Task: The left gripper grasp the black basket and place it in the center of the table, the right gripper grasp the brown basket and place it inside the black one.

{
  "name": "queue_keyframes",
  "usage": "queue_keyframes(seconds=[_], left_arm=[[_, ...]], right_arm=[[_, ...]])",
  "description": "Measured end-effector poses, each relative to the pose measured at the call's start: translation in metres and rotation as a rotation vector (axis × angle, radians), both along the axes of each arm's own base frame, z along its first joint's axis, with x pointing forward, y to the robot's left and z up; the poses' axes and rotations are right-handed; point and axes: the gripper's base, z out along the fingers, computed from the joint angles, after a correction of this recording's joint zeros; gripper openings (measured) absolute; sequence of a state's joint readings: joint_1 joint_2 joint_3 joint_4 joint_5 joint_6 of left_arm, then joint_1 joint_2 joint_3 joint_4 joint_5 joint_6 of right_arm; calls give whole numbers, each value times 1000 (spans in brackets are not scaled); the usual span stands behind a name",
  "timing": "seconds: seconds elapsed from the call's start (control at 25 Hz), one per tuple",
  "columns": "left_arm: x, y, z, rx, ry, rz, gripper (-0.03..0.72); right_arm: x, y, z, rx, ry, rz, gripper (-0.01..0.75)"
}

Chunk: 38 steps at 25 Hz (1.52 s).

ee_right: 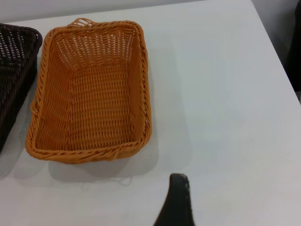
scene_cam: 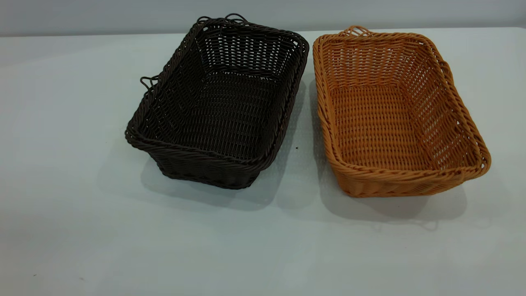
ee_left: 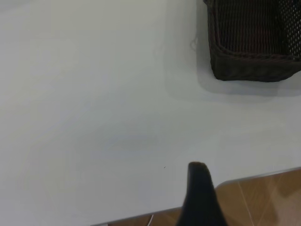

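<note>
The black basket [scene_cam: 230, 111] stands empty on the table [scene_cam: 74, 197], left of centre and turned slightly. The brown basket [scene_cam: 382, 123] stands empty just to its right, with a narrow gap between them. Neither gripper shows in the exterior view. In the left wrist view a dark part of my left gripper [ee_left: 200, 197] hangs over the table's near edge, well away from the black basket's corner [ee_left: 254, 61]. In the right wrist view a dark part of my right gripper [ee_right: 176, 202] hovers over bare table, near the brown basket's near end [ee_right: 94, 99]. The black basket's edge [ee_right: 14, 61] also shows there.
The white table spreads wide in front of and to the left of both baskets. Its near edge, with a wooden floor [ee_left: 263, 197] beyond, shows in the left wrist view. A grey wall [scene_cam: 123, 16] runs behind the table.
</note>
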State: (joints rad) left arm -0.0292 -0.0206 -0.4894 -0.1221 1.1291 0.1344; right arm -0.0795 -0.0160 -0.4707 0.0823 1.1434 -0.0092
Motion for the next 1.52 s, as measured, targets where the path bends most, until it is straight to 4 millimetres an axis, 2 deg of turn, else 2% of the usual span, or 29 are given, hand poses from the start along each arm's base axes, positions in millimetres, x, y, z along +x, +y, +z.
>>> queue_keyframes(seconds=[1.08,1.24,1.4,1.52], left_arm=[[0,0,0,-1,0,1,472],[1,2,2,-6,-7,38,452],[17,3,28,-13,-69,54,426],[47,2,46,-22,-79,61,424]], right_arm=[[0,0,0,0,0,0,573],[0,0,0,0,0,0,573],[0,0,0,8,0,-5,573],[0,1,0,42,-2,-17,573]])
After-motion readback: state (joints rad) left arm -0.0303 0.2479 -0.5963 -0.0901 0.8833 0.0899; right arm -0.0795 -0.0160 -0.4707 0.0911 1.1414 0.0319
